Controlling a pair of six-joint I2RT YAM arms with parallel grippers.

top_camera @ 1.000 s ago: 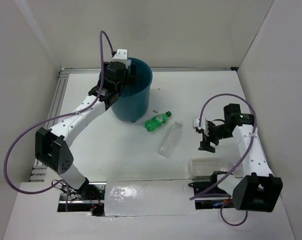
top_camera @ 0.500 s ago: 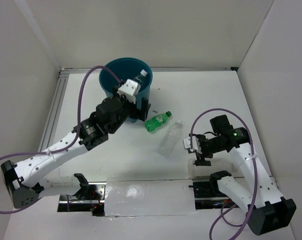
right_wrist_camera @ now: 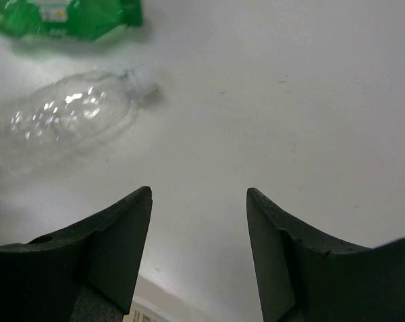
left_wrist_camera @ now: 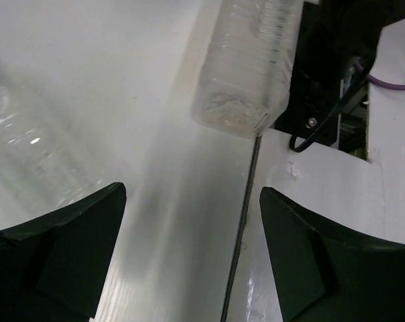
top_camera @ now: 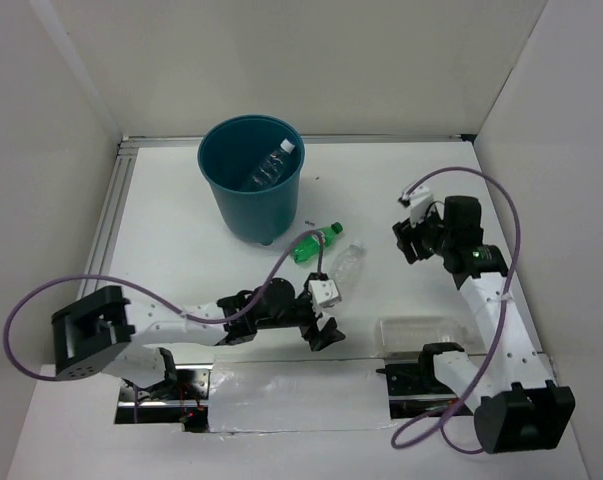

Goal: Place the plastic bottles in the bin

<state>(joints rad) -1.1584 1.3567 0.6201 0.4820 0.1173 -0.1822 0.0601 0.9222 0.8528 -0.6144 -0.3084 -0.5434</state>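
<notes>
One clear bottle [top_camera: 271,165] is lying inside the teal bin [top_camera: 224,185]; a green bottle [top_camera: 314,243] and two clear bottles [top_camera: 343,268] [top_camera: 421,332] are waiting on the desk [top_camera: 181,250] beyond it. The left gripper [left_wrist_camera: 192,194] and right gripper [right_wrist_camera: 199,194] are hanging apart, empty.

Three clear bottles [top_camera: 343,270] [top_camera: 266,172] [top_camera: 418,330], one green bottle [top_camera: 314,243] and one teal bin [top_camera: 256,215].

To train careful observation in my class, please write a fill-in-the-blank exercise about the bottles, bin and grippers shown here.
Inside the bin, ___ clear bottle is visible. The nearest bottle outside it is coloured ___. The left gripper and right gripper are both ___, holding nothing.
Missing words: one; green; open.
</notes>
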